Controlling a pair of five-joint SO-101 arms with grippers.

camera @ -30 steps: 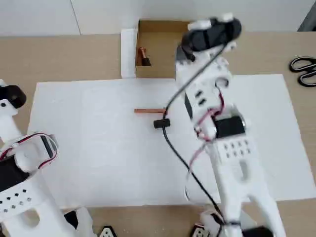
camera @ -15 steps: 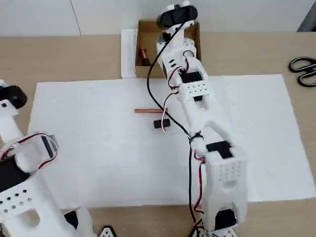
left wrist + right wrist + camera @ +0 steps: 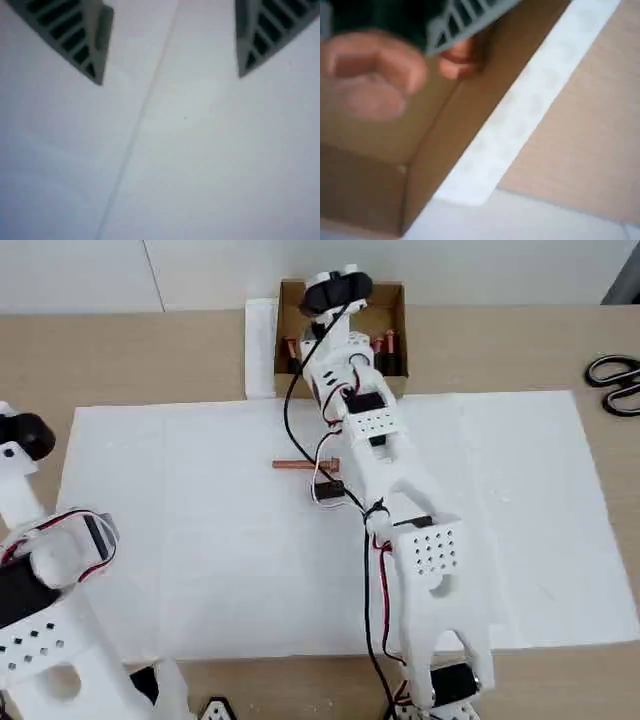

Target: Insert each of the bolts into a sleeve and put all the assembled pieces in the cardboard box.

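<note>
Swinging toward 11 o'clock from its position a second ago, the right arm (image 3: 400, 480) now stretches across the white sheet (image 3: 180, 540). The right gripper (image 3: 333, 302) is over the cardboard box (image 3: 385, 302) at the table's (image 3: 500, 350) 12 o'clock edge. Whether that gripper is open or closed cannot be told.

Assembled pieces lie inside the box, one (image 3: 290, 348) against the 9 o'clock wall and more (image 3: 385, 345) toward the 3 o'clock wall. In the right wrist view a copper-coloured piece (image 3: 457, 62) shows near the box's inner wall, too blurred to say more.

One bolt (image 3: 298, 465) lies loose near the sheet's centre, unmoved over the past second. The black sleeve (image 3: 324, 490) sits just beside it toward 5 o'clock, partly under the right arm's cable.

The left arm (image 3: 40, 620) has stayed at 8 o'clock. The left gripper (image 3: 170, 45) hangs over bare sheet, its jaws set wide apart and holding nothing.

Scissors (image 3: 615, 380) rest on the wood at 2 o'clock, well apart from the work.
</note>
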